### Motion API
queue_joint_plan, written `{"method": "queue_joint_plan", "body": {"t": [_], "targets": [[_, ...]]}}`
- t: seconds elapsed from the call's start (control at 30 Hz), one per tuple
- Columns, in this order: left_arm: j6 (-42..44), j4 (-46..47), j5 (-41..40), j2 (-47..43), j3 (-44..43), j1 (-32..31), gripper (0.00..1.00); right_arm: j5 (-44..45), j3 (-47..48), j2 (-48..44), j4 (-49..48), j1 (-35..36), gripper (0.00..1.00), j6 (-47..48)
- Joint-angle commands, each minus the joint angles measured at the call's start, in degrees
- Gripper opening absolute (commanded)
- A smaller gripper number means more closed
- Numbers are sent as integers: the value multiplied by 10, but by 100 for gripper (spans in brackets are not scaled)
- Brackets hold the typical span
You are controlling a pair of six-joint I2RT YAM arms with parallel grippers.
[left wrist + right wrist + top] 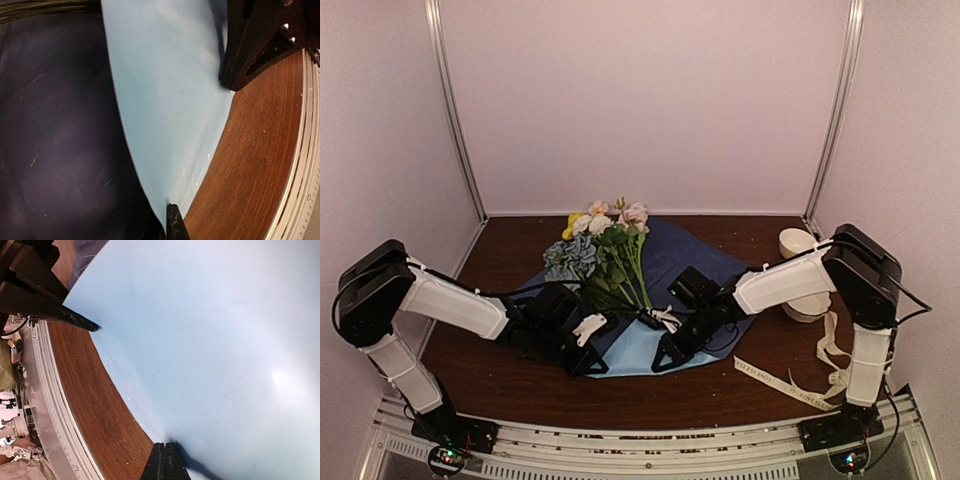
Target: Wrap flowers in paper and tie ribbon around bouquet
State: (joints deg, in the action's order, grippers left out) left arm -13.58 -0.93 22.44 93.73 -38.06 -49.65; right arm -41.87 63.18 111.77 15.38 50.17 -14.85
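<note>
One sheet of the paper [685, 262] is lying at the centre of the top view on the brown table [490, 375]. Its dark navy face is showing toward the upper part and its light blue face toward the lower edge. One bunch of the flowers [608, 250] is resting on the sheet just left of centre, with blooms pointing to the top of the frame and stems running down toward the two grippers.

The left gripper [591, 367] is sitting at lower centre-left with its jaws pressed together, pinching the light blue near edge of the paper. The right gripper [661, 364], just to its right, is touching the paper by that edge with its jaws closed. The two are standing near each other but apart.

One ribbon [798, 385] is lying loose in the lower right, clear of the paper. White bowls [798, 243] are standing at right, partly hidden behind the right arm, so I cannot tell how many there are.
</note>
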Motion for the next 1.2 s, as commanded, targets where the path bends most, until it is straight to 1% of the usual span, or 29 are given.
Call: {"method": "queue_joint_plan", "body": {"t": [0.0,0.13,0.27,0.43,0.63,0.7,0.8,0.93,1.03,1.13,1.17], "targets": [[8,-71,-19,47,16,13,0,62,-32,-22,41,-31,0,14],[8,-73,-6,56,12,20,0,69,-109,-66,33,-67,0,11],[6,-77,-1,62,10,23,0,78,-162,-111,42,-95,0,9],[5,-79,6,68,7,26,0,95,-201,-152,63,-139,0,-1],[4,-80,8,70,6,26,0,150,-218,-195,133,-149,0,13],[4,-81,9,71,5,27,0,162,-209,-216,150,-149,0,15],[4,-83,9,72,4,27,0,160,-163,-251,177,-138,0,21],[4,-84,11,75,3,27,0,131,-72,-266,188,-74,0,40],[4,-88,12,76,-1,27,0,67,-24,-225,133,-21,0,35],[5,-91,12,78,-4,27,0,0,19,-141,82,9,0,7],[5,-92,12,79,-4,27,0,-9,24,-117,63,12,0,-6]]}}
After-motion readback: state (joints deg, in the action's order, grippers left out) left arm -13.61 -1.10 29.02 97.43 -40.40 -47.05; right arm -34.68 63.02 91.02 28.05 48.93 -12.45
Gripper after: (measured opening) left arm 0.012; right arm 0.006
